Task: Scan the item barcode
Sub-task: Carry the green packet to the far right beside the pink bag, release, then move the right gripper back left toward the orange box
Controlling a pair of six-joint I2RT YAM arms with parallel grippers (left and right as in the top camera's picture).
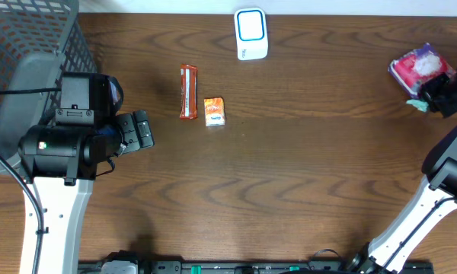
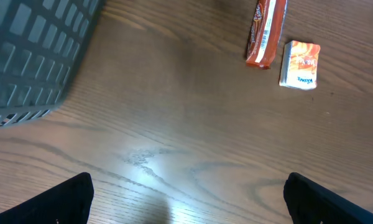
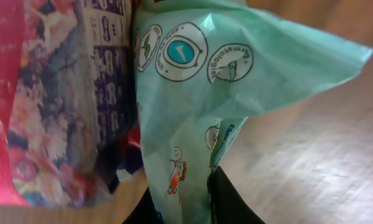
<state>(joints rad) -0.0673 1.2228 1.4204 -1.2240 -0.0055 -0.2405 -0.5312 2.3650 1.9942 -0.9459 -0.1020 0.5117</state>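
The right jaws are clenched on a green pouch point(image 3: 193, 81). They pinch its thin film near one corner, and in the wrist view the film runs down between the dark fingers point(image 3: 233, 202). The pouch is at the right edge of the worktop point(image 1: 305, 190), toward the far right corner, and it touches a pink pack point(image 1: 417, 67) that lies there. From above, only a small green tip shows beside the jaws. I cannot tell if the pouch is lifted or rests on the wood.

The pouch looks light and soft. Its film is crumpled and folds freely, so I expect it to hang and swing from the grip, and the printed face may curl. The film also seems smooth, so a pinch on a loose flap could slide off. A hold on a sealed seam, or across the filled body, would be safer in my opinion. It does not look fragile.

The side in view shows only round logos and no barcode, so the pouch probably needs turning before it faces the scanner point(image 1: 250, 34). The scanner stands at the middle of the far edge, well apart from the pouch.

The left jaws are released, spread wide over bare wood near the left edge, and hold nothing. A red bar point(image 1: 188, 92) and an orange box point(image 1: 214, 111) lie just beside each other, between them and the scanner.
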